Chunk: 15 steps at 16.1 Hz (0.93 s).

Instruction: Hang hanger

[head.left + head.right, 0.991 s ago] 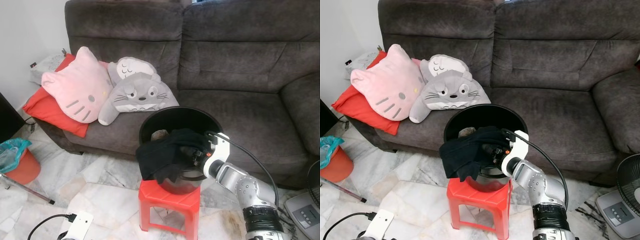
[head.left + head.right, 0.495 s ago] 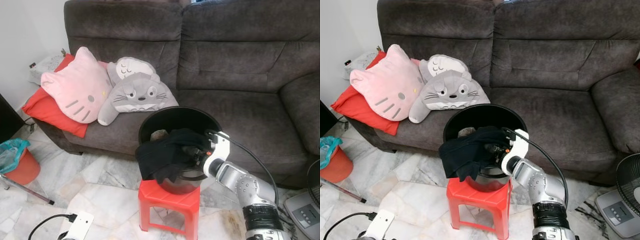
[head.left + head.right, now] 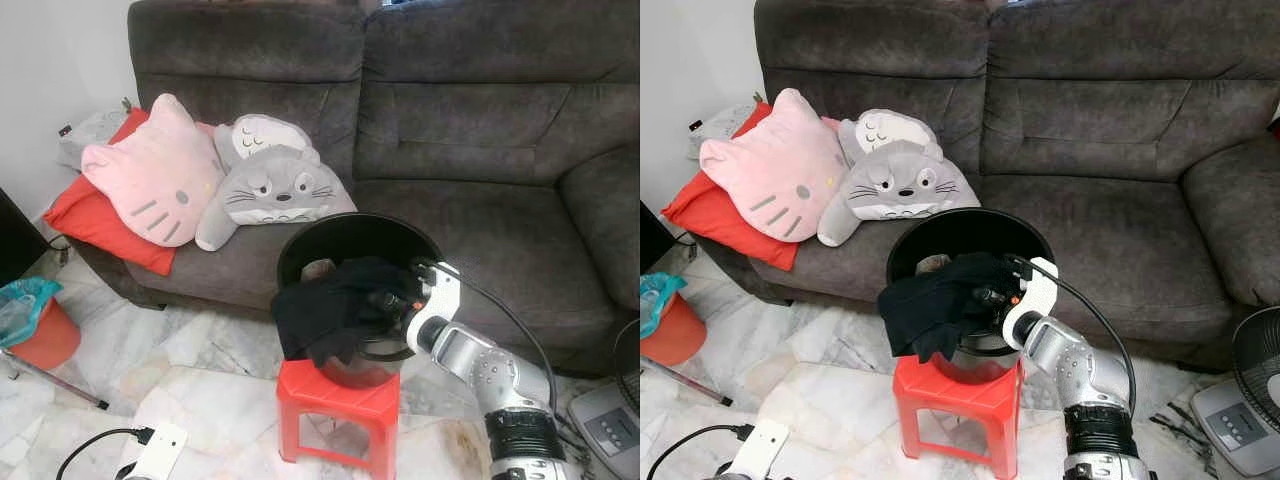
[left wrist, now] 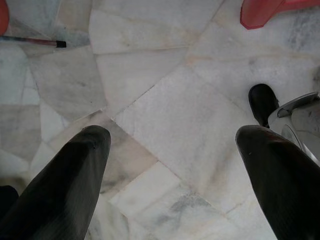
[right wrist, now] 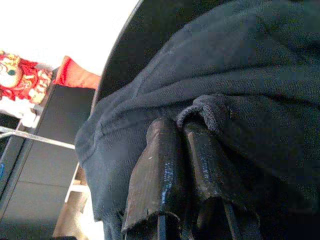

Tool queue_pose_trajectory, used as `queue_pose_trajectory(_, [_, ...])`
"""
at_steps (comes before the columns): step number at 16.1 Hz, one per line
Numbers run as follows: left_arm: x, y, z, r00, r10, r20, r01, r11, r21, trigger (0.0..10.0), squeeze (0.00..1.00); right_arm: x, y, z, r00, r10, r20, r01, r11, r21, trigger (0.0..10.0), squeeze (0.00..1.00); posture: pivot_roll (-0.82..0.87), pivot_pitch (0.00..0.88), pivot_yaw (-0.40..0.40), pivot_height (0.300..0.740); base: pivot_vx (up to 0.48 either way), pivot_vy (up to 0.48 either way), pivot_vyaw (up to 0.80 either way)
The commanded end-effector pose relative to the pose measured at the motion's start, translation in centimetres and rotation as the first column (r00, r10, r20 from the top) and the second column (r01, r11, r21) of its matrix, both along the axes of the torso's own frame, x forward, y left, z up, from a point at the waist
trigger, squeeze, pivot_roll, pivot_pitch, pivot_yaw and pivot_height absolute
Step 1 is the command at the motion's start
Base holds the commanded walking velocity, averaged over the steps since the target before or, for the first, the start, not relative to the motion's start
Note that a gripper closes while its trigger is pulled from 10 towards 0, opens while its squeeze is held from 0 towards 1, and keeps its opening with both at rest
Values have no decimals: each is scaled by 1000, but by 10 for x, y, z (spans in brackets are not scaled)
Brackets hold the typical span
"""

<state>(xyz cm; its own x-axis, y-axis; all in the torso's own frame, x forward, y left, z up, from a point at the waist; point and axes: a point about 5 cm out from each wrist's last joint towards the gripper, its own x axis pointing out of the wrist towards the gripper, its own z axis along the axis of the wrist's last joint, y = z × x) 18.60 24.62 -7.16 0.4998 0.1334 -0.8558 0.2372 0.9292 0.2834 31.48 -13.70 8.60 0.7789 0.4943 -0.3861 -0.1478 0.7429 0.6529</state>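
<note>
A black garment [image 3: 335, 310] is draped over the front rim of a black bucket [image 3: 350, 238], which stands on a red plastic stool [image 3: 338, 400] in front of the sofa. My right gripper [image 3: 388, 299] reaches in from the right at the bucket's rim. In the right wrist view its two fingers [image 5: 155, 170] lie close together, and the right gripper [image 5: 180, 135] is shut on a folded hem of the black garment [image 5: 240, 85]. My left gripper [image 4: 172, 137] hangs low over the marble floor, with its fingers [image 4: 75, 170] spread wide and nothing between them.
A dark grey sofa [image 3: 480, 150] fills the back, with a pink cat cushion [image 3: 150, 185], a grey plush [image 3: 275, 185] and a red cushion [image 3: 90, 225] on its left end. An orange bin [image 3: 35, 325] stands at the left, and a fan base [image 3: 1240, 420] at the right.
</note>
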Motion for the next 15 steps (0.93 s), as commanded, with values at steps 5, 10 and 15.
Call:
queue_pose_trajectory(5, [1, 6, 2, 1000, 5, -2, -5, 1000, 20, 10000, 0, 24, 8, 59, 971, -61, 232, 46, 996, 71, 0, 0, -104, 0, 90, 740, 0, 0, 0])
queue_pose_trajectory(10, [1, 5, 2, 1000, 11, -1, -11, 1000, 19, 10000, 0, 37, 29, 104, 925, -68, 375, 10, 988, 155, 0, 0, -99, 0, 84, 740, 0, 0, 0])
queue_pose_trajectory(15, [-1, 6, 1, 1000, 18, -1, -18, 1000, 23, 10000, 0, 42, 36, 144, 852, -108, 512, -2, 977, 211, 0, 0, -102, 0, 86, 740, 0, 0, 0])
